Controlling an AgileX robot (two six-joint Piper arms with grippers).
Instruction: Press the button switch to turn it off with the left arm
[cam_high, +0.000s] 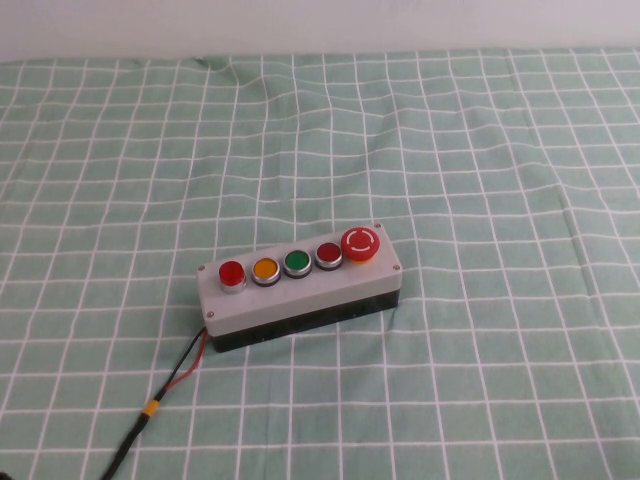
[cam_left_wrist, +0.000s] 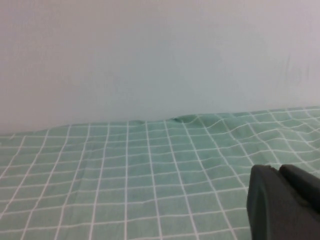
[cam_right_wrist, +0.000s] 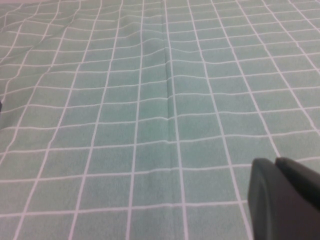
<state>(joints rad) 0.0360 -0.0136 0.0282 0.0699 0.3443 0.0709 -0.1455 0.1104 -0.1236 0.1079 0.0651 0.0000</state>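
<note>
Five buttons run along the grey button box (cam_high: 300, 285), its long axis lying slantwise across the green checked surface (cam_high: 500, 150); the button switch (cam_high: 231, 273) sits at the row's left end, opposite the red mushroom button (cam_high: 361, 243), so the left arm looks the nearer. Neither arm shows from above; a sliver of the left tool (cam_left_wrist: 282, 202) and the right tool (cam_right_wrist: 285, 197) shows over bare cloth, spread impossible to tell.

left gripper (cam_left_wrist: 285, 202): mostly cut off | right gripper (cam_right_wrist: 285, 200): likewise | cable (cam_high: 150, 410): runs off edge
</note>
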